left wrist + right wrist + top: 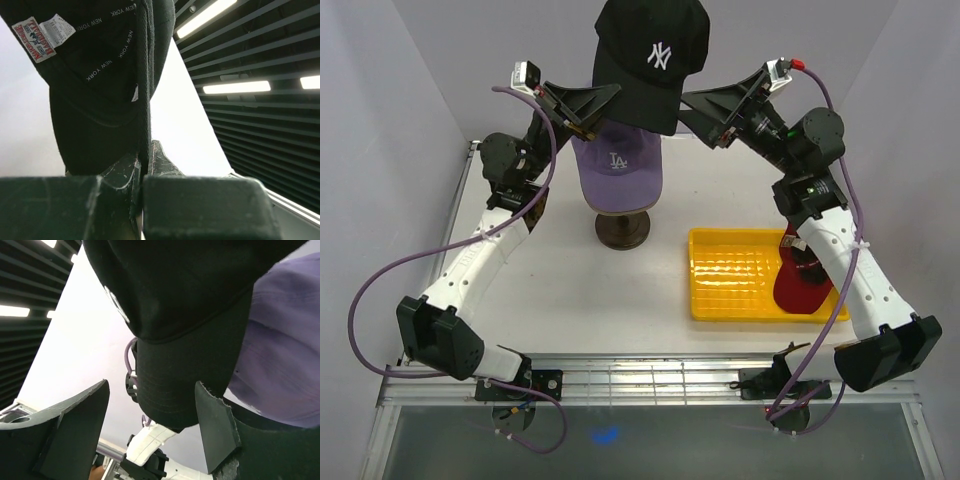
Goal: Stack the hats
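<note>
Hats, three: black hat (650, 55), lavender hat (617, 165), red hat (800, 285).

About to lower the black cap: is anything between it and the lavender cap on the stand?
Nothing visible. The black cap hangs above the lavender cap, and nothing shows between them. The left gripper pinches its edge, and the right gripper is open around the brim, closing on it.

- White table (570, 290) fills the top view's middle, with pale grey walls (380, 120) at left and right.
- Dark slatted ceiling (260, 150) at right of the left wrist view, with lit strip lights (235, 87).
</note>
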Robot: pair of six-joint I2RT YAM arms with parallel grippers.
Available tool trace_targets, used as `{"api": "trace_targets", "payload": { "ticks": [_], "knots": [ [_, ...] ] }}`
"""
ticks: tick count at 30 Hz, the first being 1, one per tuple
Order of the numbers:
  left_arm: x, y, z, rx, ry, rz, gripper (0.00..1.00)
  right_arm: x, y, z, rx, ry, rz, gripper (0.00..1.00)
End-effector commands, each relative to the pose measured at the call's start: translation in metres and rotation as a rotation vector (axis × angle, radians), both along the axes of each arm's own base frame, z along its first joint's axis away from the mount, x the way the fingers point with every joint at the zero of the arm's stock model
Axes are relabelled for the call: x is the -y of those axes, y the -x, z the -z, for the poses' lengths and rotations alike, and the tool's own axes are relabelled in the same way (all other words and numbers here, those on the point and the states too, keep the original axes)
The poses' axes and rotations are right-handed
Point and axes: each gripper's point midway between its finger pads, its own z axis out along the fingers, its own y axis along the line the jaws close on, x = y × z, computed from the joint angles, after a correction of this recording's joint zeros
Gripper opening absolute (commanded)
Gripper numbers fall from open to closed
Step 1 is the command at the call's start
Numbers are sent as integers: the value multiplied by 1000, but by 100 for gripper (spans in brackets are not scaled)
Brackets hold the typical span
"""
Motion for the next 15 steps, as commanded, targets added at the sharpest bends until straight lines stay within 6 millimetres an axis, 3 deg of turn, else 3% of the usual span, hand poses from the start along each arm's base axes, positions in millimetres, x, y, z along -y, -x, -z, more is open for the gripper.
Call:
{"api": "trace_targets", "payload": {
  "ticks": [1,9,15],
  "knots": [
    [-20,39,-37,119,73,-6,0,-4,4,1,33,-16,8,74],
    [-21,41,-42,133,84,-5,0,6,11,14,24,-2,64,74],
    [-24,46,-40,136,81,-16,0,0,10,-2,39,-40,33,68]
  ]
}}
